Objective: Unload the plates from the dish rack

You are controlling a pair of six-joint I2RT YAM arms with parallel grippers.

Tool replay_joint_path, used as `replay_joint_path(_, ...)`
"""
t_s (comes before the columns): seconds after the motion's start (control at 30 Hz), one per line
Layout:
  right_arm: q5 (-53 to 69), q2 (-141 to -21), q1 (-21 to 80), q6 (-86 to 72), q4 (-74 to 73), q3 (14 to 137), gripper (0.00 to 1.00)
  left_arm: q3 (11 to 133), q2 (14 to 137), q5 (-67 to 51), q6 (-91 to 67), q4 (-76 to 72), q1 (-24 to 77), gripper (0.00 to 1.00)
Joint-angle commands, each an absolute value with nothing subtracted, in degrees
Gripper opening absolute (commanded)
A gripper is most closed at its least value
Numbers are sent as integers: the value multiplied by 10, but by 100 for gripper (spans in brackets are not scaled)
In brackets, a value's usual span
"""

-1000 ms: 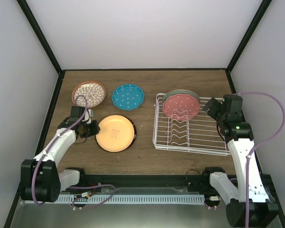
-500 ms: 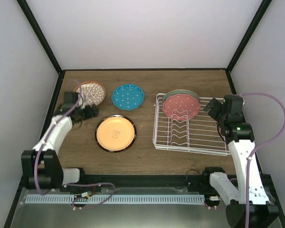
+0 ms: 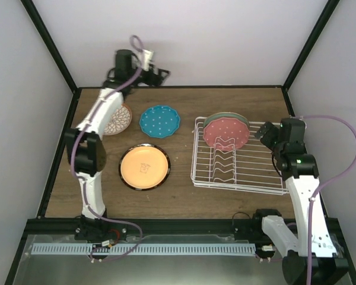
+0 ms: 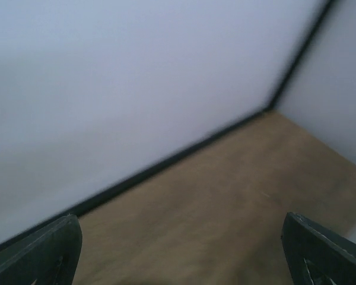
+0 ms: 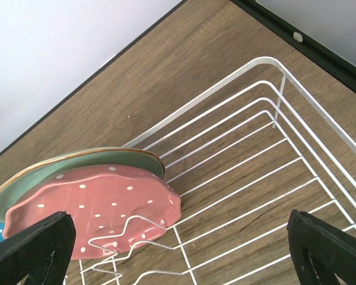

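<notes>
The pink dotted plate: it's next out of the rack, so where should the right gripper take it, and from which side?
Probably the top rim, from above. The pink dotted plate stands tilted in the rack, whose wires cross its lower edge, with the green plate close behind, so only the upper rim is free. The right gripper hangs open beside it.

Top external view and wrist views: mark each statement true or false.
1. The red-pink white-dotted round plate and a pale green plate stand in the white wire dish rack. True.
2. The teal white-dotted plate and the tan dark-rimmed plate lie on the wooden table. True.
3. The right jaws grip the red-pink plate. False: they stand open, empty, by the rack.
4. The left jaws hold the teal plate. False: open, empty, raised high.
</notes>
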State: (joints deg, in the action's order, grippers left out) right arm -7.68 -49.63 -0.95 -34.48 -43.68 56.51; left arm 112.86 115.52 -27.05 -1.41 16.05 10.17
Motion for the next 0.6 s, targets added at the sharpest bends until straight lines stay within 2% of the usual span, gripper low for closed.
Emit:
replay_joint_path(0.0,-93,-468,-12,-343,-450,590,100,1145,1171,-383,93,181,207,93)
replay_joint_path(0.23,-102,-442,-12,-357,-470,576,100,1007,1113,-316,236,126,359,85)
replay_joint_path(0.57,-105,-449,-12,-358,-468,577,100,942,1113,-226,360,87,433,72)
